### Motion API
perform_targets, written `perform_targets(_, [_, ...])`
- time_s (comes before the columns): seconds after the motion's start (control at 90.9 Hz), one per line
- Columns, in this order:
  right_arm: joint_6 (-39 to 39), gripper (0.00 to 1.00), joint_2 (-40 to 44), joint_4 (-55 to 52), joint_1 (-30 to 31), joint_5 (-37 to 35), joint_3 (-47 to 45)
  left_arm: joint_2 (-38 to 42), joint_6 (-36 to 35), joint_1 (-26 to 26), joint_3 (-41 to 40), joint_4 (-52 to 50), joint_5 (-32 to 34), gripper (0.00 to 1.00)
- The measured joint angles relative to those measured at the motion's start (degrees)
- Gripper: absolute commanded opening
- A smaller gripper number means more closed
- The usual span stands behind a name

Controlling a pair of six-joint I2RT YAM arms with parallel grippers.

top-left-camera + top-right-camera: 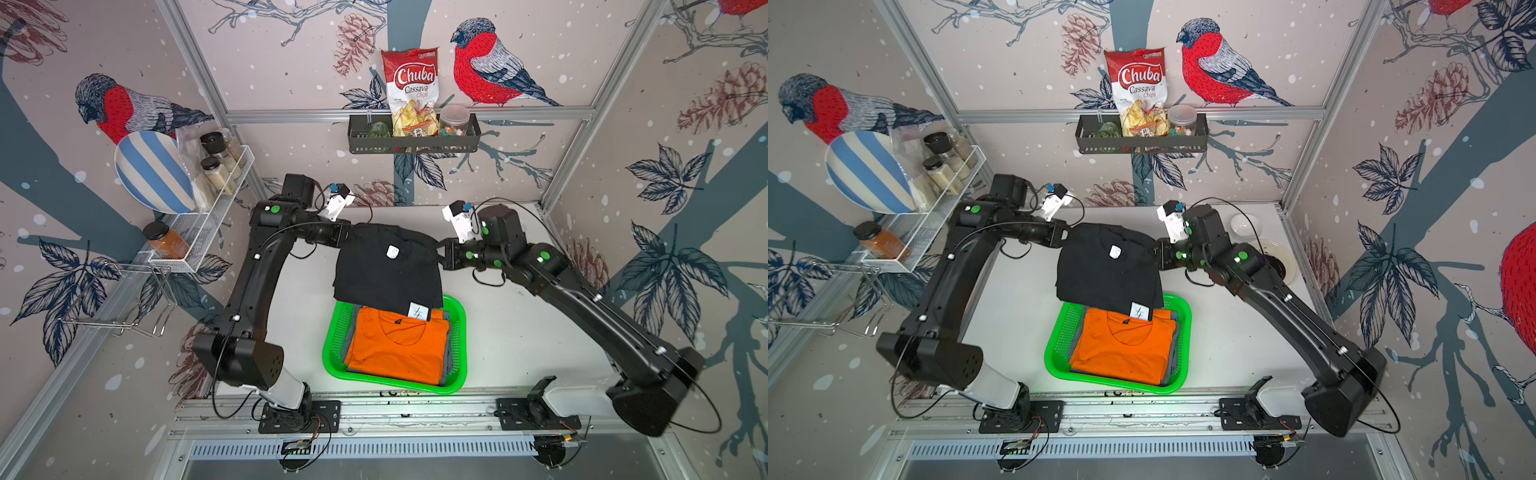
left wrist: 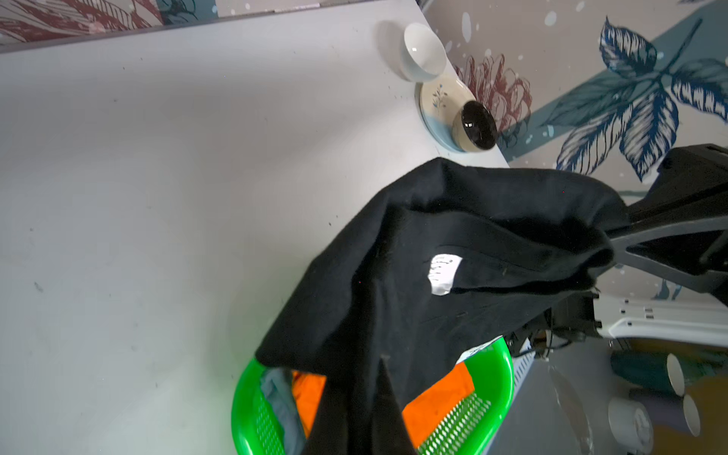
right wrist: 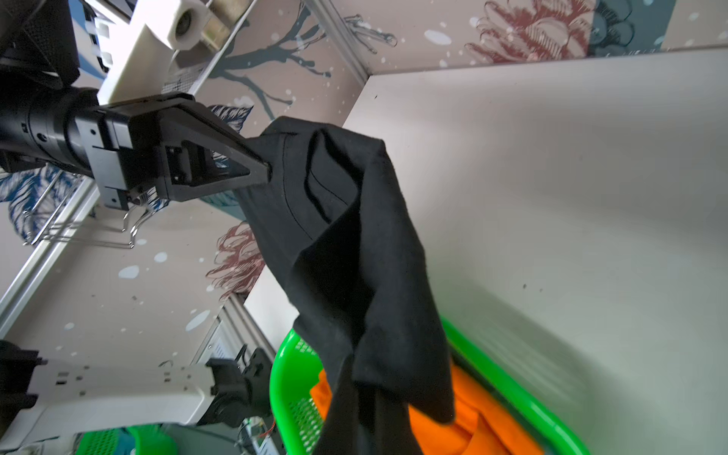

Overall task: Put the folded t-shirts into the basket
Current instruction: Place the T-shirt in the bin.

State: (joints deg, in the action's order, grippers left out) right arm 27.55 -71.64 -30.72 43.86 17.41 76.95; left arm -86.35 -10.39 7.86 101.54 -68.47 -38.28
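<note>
Fabric of black t-shirt (image 1: pixel 386 274) sags rumpled, white tag (image 1: pixel 417 311) showing.

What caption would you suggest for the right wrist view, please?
Left pincer holds black shirt over basket containing orange shirt.

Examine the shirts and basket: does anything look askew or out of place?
Yes. The black t-shirt hangs bunched and creased between the left end effector and right end effector, its lower edge hanging over the basket's far rim. The orange t-shirt lies flat inside.
</note>
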Motion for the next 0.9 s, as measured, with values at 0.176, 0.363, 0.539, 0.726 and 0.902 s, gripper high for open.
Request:
perform_targets(0.176, [8.8, 0.00, 8.9, 3.5, 12.4, -6.1, -13.4, 9.4, -3.2, 0.0, -8.4, -7.5, 0.2, 0.00])
perform_targets(0.363, [18.7, 0.00, 12.5, 5.6, 24.0, -14.1, -21.4, 15.0, -2.7, 0.0, -21.9, -8.5, -1.5, 0.00])
perform_targets(0.539, [25.0, 0.00, 16.8, 3.2, 27.3, -21.6, -24.0, 18.5, 1.0, 0.0, -30.6, -5.6, -2.2, 0.00])
perform_targets(0.726, [28.1, 0.00, 21.4, 1.8, 25.1, -25.5, -27.6, 15.8, 4.6, 0.7, -34.7, -0.7, -2.1, 0.00])
perform_targets(0.902, [28.3, 0.00, 21.2, 1.6, 20.9, -24.7, -30.6, 10.1, 5.9, 2.7, -37.0, 5.1, -0.2, 0.00])
